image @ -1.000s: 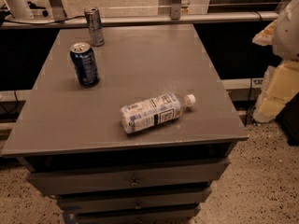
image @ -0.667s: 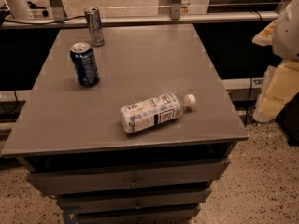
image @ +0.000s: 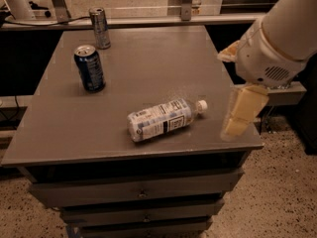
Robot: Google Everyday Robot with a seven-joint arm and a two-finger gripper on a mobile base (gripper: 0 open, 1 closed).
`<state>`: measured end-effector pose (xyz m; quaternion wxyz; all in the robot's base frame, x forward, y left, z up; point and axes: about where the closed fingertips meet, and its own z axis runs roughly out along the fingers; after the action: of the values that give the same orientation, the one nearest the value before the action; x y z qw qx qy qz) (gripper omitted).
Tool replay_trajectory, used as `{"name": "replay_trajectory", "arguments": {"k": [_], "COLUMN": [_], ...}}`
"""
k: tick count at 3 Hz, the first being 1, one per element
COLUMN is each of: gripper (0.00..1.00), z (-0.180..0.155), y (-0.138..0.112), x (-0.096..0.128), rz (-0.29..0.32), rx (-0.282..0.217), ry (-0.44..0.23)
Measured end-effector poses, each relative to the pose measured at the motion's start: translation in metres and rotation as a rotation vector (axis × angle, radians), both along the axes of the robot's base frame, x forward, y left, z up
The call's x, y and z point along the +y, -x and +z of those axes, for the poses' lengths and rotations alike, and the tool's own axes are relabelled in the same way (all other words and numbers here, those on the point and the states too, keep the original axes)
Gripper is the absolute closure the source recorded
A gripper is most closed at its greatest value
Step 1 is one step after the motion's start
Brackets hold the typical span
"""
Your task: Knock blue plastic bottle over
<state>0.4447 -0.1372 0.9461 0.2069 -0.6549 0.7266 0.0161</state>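
The blue plastic bottle (image: 161, 119) is clear with a white cap and a white-and-pale-blue label. It lies on its side on the grey table (image: 148, 63), near the front edge, cap pointing right. My gripper (image: 239, 114), cream-coloured on a white arm, hangs over the table's right front corner. It is a short way right of the bottle's cap and does not touch it.
A dark blue soda can (image: 90, 68) stands upright at the table's left. A slim silver-blue can (image: 100, 28) stands at the back left. Drawers sit under the tabletop. Speckled floor lies to the right and a rail runs behind.
My arm and gripper have moved left, toward the table's right front corner and the bottle's cap. The bottle and both cans have not moved.
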Motion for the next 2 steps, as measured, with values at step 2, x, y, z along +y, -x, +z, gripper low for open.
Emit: {"name": "replay_trajectory", "arguments": {"k": [2], "gripper": [0.0], "z": [-0.056], "y": [-0.006], "x": [0.075], "rz": [0.112], "rx": [0.055], "ry": [-0.058]}}
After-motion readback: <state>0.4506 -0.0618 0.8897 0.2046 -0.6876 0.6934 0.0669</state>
